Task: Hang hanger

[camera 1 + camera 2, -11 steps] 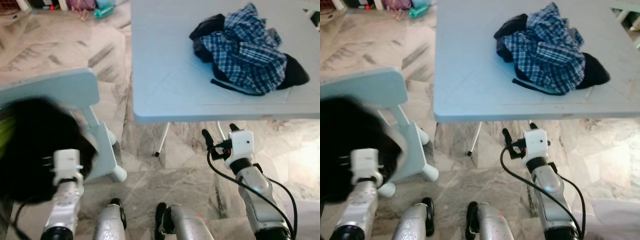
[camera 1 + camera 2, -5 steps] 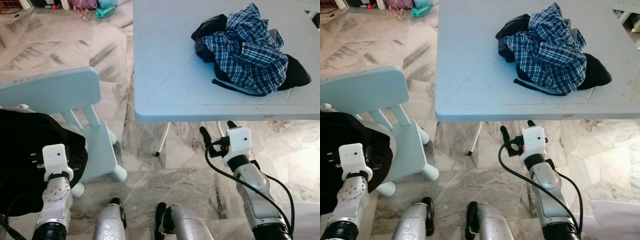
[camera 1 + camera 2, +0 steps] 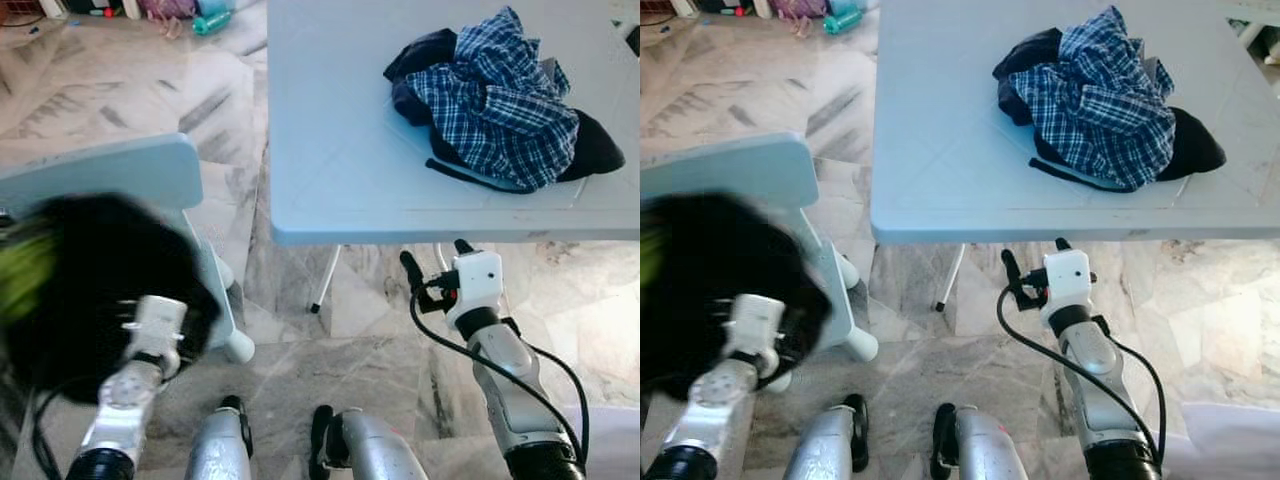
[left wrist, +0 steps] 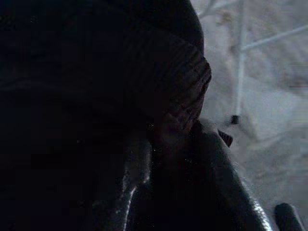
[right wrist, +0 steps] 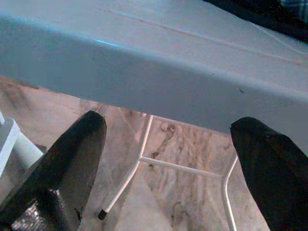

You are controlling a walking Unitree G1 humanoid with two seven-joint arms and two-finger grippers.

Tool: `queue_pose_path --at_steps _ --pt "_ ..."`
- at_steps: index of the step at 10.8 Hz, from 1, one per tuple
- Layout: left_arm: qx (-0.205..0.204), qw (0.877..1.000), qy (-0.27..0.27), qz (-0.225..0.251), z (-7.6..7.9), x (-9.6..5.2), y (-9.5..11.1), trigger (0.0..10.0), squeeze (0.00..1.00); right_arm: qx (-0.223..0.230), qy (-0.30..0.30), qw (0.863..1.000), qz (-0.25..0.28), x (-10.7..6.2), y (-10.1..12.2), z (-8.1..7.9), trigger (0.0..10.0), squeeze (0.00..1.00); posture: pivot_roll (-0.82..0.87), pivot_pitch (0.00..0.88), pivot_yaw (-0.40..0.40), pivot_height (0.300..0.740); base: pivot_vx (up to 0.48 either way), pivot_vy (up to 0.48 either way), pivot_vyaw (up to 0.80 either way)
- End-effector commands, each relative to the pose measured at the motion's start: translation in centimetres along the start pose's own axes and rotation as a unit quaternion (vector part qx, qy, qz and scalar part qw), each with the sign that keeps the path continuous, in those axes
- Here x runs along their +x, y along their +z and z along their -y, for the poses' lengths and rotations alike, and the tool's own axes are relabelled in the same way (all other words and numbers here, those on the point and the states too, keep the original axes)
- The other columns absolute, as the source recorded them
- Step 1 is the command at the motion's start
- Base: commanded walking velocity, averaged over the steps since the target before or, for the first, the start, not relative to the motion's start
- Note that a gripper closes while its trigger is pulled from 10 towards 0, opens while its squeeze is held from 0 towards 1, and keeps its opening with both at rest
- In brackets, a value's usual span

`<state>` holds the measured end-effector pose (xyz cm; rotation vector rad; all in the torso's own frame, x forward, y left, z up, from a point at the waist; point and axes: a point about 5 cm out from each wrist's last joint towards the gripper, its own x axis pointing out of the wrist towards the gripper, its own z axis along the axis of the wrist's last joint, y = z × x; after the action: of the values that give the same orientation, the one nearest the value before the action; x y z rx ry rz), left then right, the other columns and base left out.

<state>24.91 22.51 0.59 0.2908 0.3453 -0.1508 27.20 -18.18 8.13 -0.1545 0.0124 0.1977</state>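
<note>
Nearest the camera, the left gripper is held at the robot's left with a black garment bunched over it; the left wrist view shows its fingers narrow, pinching ribbed dark cloth. Half a second ago that garment hung low and sharp beside the chair; now it is swung sideways, blurred with motion, and covers much of the chair seat, with a streak of yellow-green at its left edge (possibly the hanger, but too blurred to say). I judge the arm is swinging the load sideways, so the hanging step is only starting, and no rail is in sight.

Beside it stands the pale chair on the marble floor. The right gripper hovers just under the front edge of the bench, its place unchanged, fingers spread wide and holding nothing.

Farther off, on the bench, lies a heap of plaid shirt over dark clothes, unmoved. Clutter lies on the floor beyond.
</note>
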Motion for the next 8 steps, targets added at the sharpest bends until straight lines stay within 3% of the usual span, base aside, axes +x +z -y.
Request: queue_pose_path --at_steps 1,5,6,7,8 --pt "-0.002 1.000 0.007 0.002 -0.3 -0.5 -0.3 0.0 0.00 -0.001 -0.005 1.000 -0.013 -0.4 -0.6 0.1 10.0 0.00 -0.02 0.223 -0.105 0.740 0.000 0.000 0.00" --pt "0.049 0.994 0.079 -0.055 -3.4 -1.4 -1.7 0.0 0.00 0.003 -0.012 1.000 -0.017 -0.6 -0.9 0.2 10.0 0.00 -0.01 0.231 -0.097 0.740 0.000 0.000 0.00" --pt "0.050 0.993 0.086 -0.063 -3.7 -1.5 -1.9 9.2 0.00 0.004 -0.012 1.000 -0.018 -0.6 -0.9 0.1 10.0 0.00 -0.01 0.231 -0.097 0.740 0.000 0.000 0.00" --pt "0.039 0.996 0.064 -0.052 -3.3 -1.5 -1.8 10.0 1.00 0.005 -0.012 1.000 -0.018 -0.6 -1.0 0.0 10.0 0.00 -0.01 0.232 -0.094 0.740 0.000 0.000 0.00" --pt "0.059 0.996 0.045 -0.044 -2.9 -1.2 -1.4 10.0 1.00 0.007 -0.012 1.000 -0.018 -0.6 -1.0 -0.1 10.0 0.00 -0.01 0.230 -0.092 0.740 0.000 0.000 0.00"
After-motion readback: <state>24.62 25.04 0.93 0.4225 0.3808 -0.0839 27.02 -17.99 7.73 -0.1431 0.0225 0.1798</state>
